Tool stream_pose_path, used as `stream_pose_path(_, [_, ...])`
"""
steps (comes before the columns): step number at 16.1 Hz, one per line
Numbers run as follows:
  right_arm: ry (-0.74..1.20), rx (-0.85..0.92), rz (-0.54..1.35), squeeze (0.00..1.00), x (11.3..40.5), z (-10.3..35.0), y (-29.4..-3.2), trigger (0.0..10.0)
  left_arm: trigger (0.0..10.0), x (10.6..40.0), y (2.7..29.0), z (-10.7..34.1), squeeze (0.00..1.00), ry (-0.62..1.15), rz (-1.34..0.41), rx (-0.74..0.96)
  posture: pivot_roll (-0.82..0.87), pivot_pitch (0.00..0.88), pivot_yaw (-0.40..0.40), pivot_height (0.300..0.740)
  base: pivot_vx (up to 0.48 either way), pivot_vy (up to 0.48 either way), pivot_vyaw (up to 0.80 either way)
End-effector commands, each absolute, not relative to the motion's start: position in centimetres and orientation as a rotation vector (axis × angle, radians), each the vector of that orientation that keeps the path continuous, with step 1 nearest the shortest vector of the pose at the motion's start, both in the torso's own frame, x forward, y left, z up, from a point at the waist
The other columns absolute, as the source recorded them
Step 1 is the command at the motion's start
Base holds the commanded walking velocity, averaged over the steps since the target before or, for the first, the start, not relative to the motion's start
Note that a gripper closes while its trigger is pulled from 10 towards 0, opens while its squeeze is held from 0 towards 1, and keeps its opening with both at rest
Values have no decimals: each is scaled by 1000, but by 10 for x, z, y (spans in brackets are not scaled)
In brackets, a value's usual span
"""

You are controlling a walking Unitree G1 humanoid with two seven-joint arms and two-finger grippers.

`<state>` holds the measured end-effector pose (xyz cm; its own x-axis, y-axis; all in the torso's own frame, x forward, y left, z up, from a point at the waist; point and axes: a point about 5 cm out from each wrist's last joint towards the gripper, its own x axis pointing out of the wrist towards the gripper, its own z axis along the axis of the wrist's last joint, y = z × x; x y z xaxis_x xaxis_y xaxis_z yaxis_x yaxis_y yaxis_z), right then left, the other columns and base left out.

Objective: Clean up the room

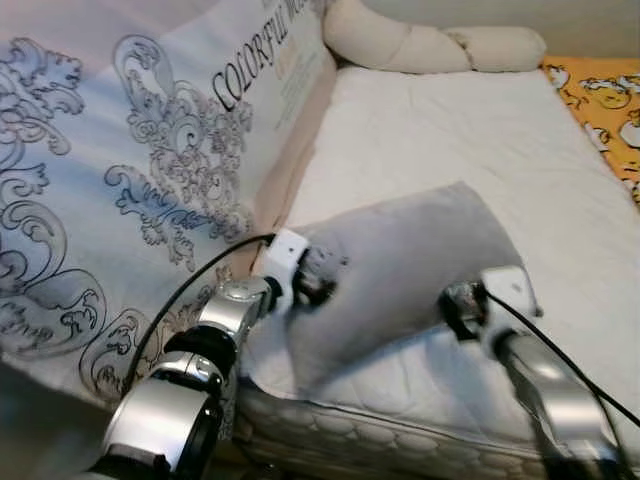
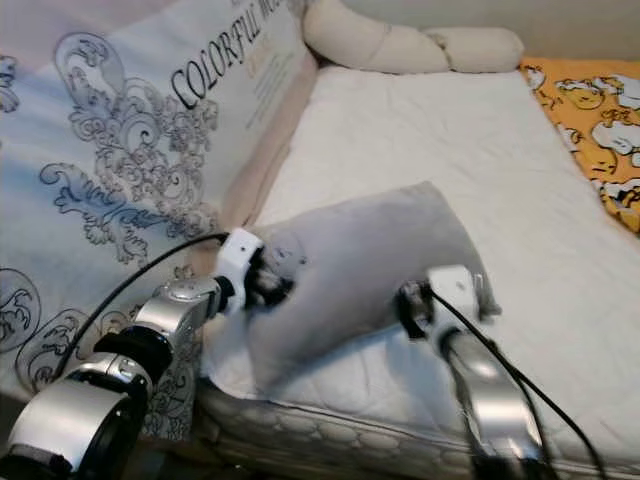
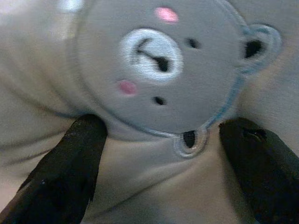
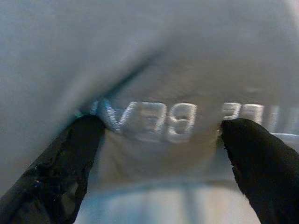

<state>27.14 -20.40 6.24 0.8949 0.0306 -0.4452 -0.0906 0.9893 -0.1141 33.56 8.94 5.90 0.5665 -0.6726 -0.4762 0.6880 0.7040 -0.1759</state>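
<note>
A grey pillow point(image 1: 400, 270) lay near the front edge of the bed point(image 1: 450, 140), angled across the white mattress with one corner pointing toward the headboard end. Both arms reached to it from the foot side, one at each end, which suggested a two-handed lift meant to keep the soft cushion from sagging or slipping out. The left tool point(image 3: 159, 140) sat against the pillow's left end, its two black fingers point(image 3: 70, 172) spread wide on either side of an embroidered bear face point(image 3: 159, 65), tips pressed into the fabric but not yet pinching it. The right tool point(image 4: 161, 140) met the pillow's lower right end in the same way, fingers apart and flanking a line of stitched lettering point(image 4: 154, 119), with cloth bulging between them. To the left of the mattress leaned a large patterned panel point(image 1: 130, 170) printed with scrollwork and the word "COLORFUL". A long cream bolster point(image 1: 430, 45) lay across the far end, and an orange printed blanket point(image 1: 605, 100) covered the far right corner. Judging by the tidy-up task, the pillow was probably bound for the head of the bed, and closing both tools seemed the step due next.
</note>
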Motion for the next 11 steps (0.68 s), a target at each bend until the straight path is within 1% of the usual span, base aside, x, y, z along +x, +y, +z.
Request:
stream_pose_path(1, [443, -113, 74, 0, 279, 62, -200, 10000, 10000, 320, 69, 52, 0, 611, -974, -24, -87, 0, 81, 740, 0, 0, 0])
stream_pose_path(2, [437, -111, 80, 0, 285, 63, -198, 10000, 10000, 318, 67, 53, 0, 619, -1019, -32, -86, 0, 82, 740, 0, 0, 0])
stream_pose_path(3, [407, -107, 94, 0, 298, 71, -193, 10000, 10000, 314, 64, 57, 0, 635, -1109, -49, -81, 0, 78, 740, 0, 0, 0])
stream_pose_path(5, [324, -99, 112, 0, 322, 96, -192, 10000, 10000, 308, 59, 76, 0, 601, -1267, -67, -68, 0, 74, 740, 0, 0, 0])
stream_pose_path(8, [253, -91, 125, 0, 343, 117, -193, 10000, 10000, 294, 54, 102, 0, 560, -1441, -117, -61, 0, 72, 740, 0, 0, 0])
stream_pose_path(9, [242, -90, 136, 0, 346, 120, -191, 10000, 10000, 290, 54, 106, 0, 556, -1469, -117, -58, 0, 69, 740, 0, 0, 0])
stream_pose_path(11, [259, -115, 171, 0, 340, 116, -190, 10000, 10000, 290, 56, 110, 0, 527, -1451, -69, -54, 0, 62, 740, 0, 0, 0])
